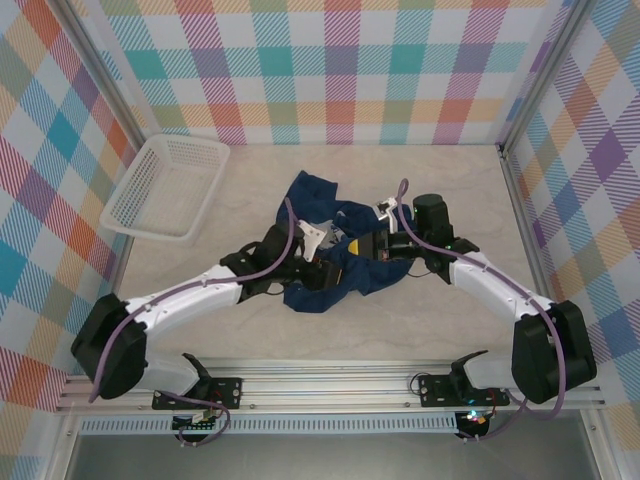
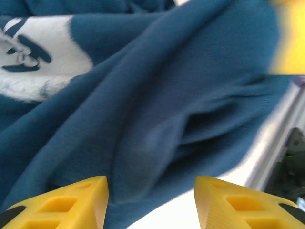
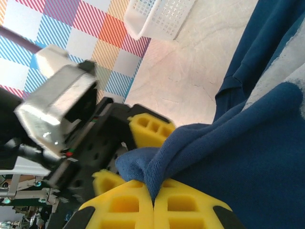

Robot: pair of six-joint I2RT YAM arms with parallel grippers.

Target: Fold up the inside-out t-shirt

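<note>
A white lattice basket (image 1: 165, 185) is seen at the far left corner of the worktop (image 1: 440, 330), set askew to the edges, and its mesh floor is seen uncovered from wall to wall. The inside-out t-shirt (image 1: 312, 190) is not held by the basket: it is found bunched in a dark blue heap at the middle of the worktop, well apart from the basket, with both arms reaching into it from the near corners. In the left wrist view a white printed area (image 2: 33, 52) is shown on the cloth, crossed by dark marks, and soft folds are seen running down toward the camera. The left gripper (image 2: 150, 205) is presented with its yellow fingers (image 2: 71, 202) standing moderately apart; blue cloth is draped between and beyond them, but whether it is touched by either pad cannot be told. The right gripper (image 3: 153, 202) is seen with its yellow fingers pressed together, and a raised fold of the t-shirt's fabric is pinched in the seam between them. In that same view the left gripper's fingers are seen just beside this fold, and the basket is shown beyond them over bare worktop.
</note>
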